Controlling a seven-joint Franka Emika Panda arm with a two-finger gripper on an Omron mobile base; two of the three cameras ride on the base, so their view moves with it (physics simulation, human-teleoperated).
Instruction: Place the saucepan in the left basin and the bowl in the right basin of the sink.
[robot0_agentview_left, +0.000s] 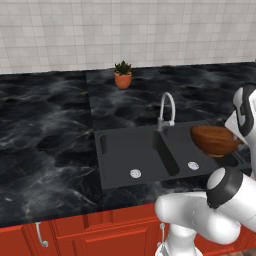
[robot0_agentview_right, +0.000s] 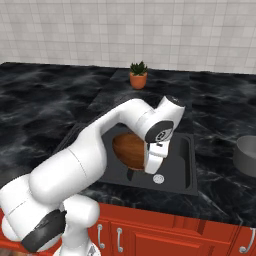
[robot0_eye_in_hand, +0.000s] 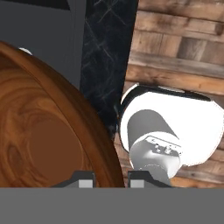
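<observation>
A: Reddish-brown wood marks the round grained bowl (robot0_agentview_left: 215, 141), carried tilted on edge above the narrower right basin (robot0_agentview_left: 187, 150) of the matte-black double sink (robot0_agentview_left: 120, 155). In the right base view the bowl (robot0_agentview_right: 130, 150) is partly covered by the white arm, and the basin floor beneath it is mostly hidden.

B: And the fingers?

A: In the hand view two dark finger tips (robot0_eye_in_hand: 131, 180) rise at the bottom edge, one on each side of the bowl's rim (robot0_eye_in_hand: 94, 144); they are clamped on the bowl. The point midway between them (robot0_eye_in_hand: 110, 180) lies on that rim. In both base views the fingers themselves are concealed behind the bowl and wrist.

B: The other task item?

A: A grey metal saucepan (robot0_agentview_right: 246, 156) stands on the black marbled table (robot0_agentview_left: 45, 125) to the right of the sink, cut off by the picture's edge; its handle cannot be made out. The wider left basin (robot0_agentview_left: 127, 155) shows its round silver drain (robot0_agentview_left: 135, 173).

B: Background?

A: A curved silver gooseneck faucet (robot0_agentview_left: 167, 110) behind the divider, and a small terracotta plant pot (robot0_agentview_left: 123, 76) near the tiled wall.
</observation>
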